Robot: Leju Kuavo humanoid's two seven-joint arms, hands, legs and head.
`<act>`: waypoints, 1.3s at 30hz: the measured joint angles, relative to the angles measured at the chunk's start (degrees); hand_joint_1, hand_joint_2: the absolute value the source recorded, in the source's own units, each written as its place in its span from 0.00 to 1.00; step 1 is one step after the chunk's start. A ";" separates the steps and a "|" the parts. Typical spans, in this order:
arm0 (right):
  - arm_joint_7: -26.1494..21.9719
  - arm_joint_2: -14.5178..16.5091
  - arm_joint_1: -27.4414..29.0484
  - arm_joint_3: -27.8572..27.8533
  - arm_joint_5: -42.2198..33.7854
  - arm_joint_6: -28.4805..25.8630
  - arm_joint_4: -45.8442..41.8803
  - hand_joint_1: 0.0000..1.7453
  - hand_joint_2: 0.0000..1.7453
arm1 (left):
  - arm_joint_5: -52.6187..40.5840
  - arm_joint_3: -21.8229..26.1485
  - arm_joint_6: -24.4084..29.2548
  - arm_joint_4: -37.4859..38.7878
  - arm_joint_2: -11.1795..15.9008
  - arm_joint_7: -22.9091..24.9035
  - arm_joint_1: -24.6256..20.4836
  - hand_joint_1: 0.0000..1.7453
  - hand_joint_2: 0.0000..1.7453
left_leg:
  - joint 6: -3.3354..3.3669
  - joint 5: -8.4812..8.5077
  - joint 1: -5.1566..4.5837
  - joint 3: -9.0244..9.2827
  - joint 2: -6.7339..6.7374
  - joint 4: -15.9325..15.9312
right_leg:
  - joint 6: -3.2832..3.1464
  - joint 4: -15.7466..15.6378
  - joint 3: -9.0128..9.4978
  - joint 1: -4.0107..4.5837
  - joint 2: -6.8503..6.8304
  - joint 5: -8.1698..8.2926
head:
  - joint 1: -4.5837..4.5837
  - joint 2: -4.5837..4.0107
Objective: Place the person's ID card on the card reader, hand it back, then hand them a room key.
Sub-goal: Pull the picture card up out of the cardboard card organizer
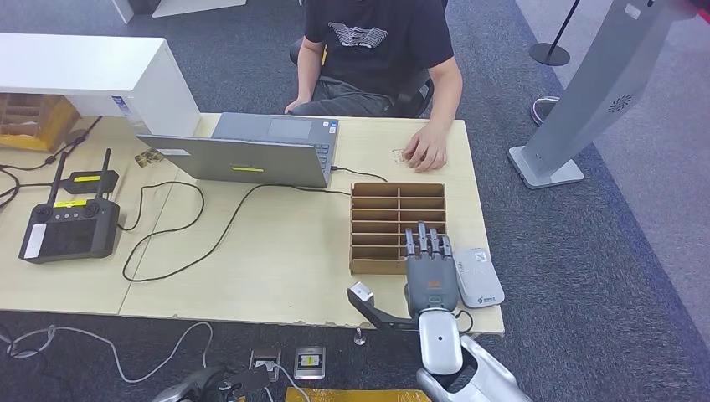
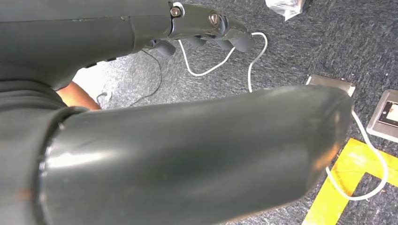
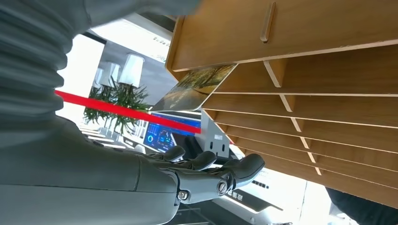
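Where the right hand [image 1: 430, 270] overlaps the wooden organizer [image 1: 378, 219], its fingers [image 1: 423, 240] hide the slots.

The right hand [image 1: 430, 270] sits at lower centre-right, fingers straight and empty; the left hand [image 2: 206, 33] hangs with fingers curled.

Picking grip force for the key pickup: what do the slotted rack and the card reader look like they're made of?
Rack: thin unfinished plywood or fibreboard, probably; tan matte faces, slotted tab joints, paler cut edges. Card reader: likely moulded plastic; smooth pale grey shell, rounded corners, printed label.
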 joint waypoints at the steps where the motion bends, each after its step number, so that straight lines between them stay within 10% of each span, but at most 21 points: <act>1: 0.00 0.01 0.00 -0.05 0.01 -0.12 0.00 1.00 1.00 | 0.00 0.00 0.01 0.00 0.00 0.00 0.00 0.00 0.00 | 0.00 0.00 0.00 0.00 0.00 0.00 | 0.00 0.00 0.00 0.00 0.00 0.00 | 0.00 0.00; 39: -0.02 0.19 0.41 -0.15 -1.86 0.15 1.22 1.00 1.00 | -0.95 0.31 -0.20 0.24 -0.28 0.00 -0.44 0.00 0.00 | 0.00 0.00 0.00 0.01 0.00 0.00 | 0.00 0.00 0.01 0.00 0.00 0.00 | 0.00 0.00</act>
